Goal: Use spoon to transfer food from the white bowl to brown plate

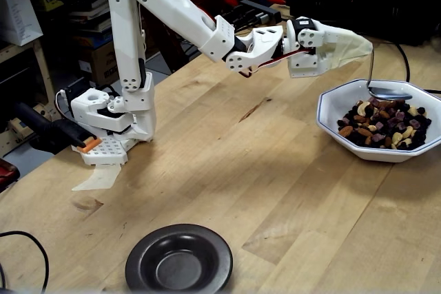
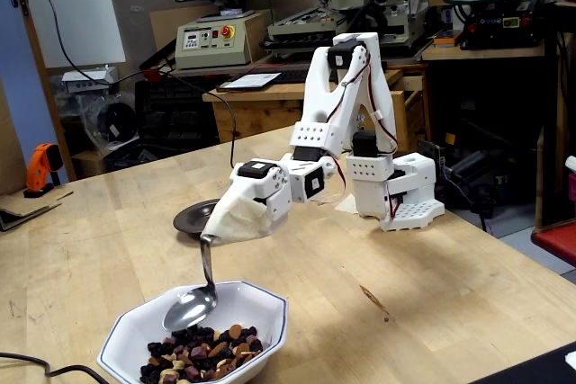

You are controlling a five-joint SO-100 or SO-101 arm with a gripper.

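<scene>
The step in hand looks like scooping: the spoon [image 1: 386, 91] hangs over the white bowl [image 1: 331, 118] near the far right corner of the surface [image 1: 241, 170], its bowl just above the food [image 1: 382, 125]. In a fixed view the spoon [image 2: 191, 308] shows a shiny, seemingly empty bowl tilted over the nuts [image 2: 202, 355], so the scoop probably carries nothing. The next move likely calls for dipping back in and lifting level, then a long swing to the brown plate [image 1: 179, 259], which sits well apart at the near edge and is empty.

The pincer [image 1: 348, 43] is wrapped in beige tape together with the spoon's handle, so how far it is open cannot be told; the wrap fixes the spoon to it, the handle [image 2: 208, 263] pointing down.
</scene>
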